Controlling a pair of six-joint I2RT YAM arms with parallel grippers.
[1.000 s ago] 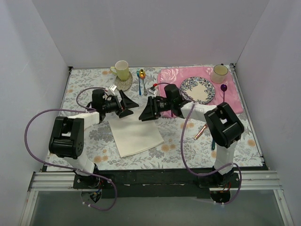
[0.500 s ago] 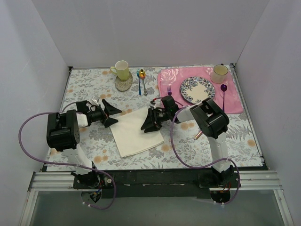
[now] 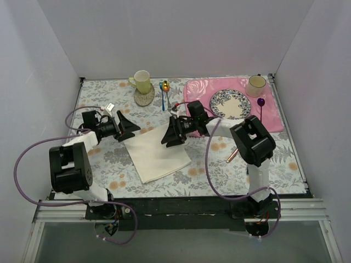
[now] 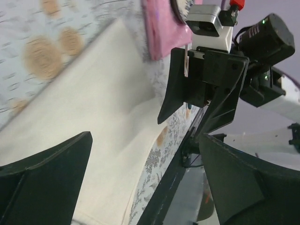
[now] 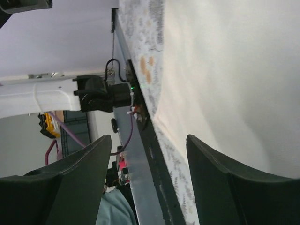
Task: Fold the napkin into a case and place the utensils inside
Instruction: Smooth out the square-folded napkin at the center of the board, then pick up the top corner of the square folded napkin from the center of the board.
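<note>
Fingers are standing spread wide on the left gripper (image 3: 130, 129), which is hanging low at the far-left corner of the plain cream-white cloth napkin (image 3: 159, 158) with nothing between its jaws. The napkin is lying flat on the flower-printed tablecloth (image 3: 98, 98), mid-table, between the 2 arms, and no case shape is showing. The right gripper (image 3: 169, 135) is sitting at the napkin's far-right corner. Its wrist view shows 2 jaws apart with bare cloth beyond them, so it is gripping nothing either.

To my eye the fold is the step in hand, and both arms are lining up on the far edge. Doing it well means:
- sliding 1 finger of each gripper under the hem so only a single layer gets pinched
- closing both sides together
- lifting just enough to clear the cloth
- carrying the edge toward the near side level, so the crease runs straight and the cloth is not dragging across the table

Further right, the slim copper-coloured knife (image 3: 232, 154) is waiting just beside the right arm, well apart from the napkin. I cannot pick out the teal-handled spoon from above.
</note>
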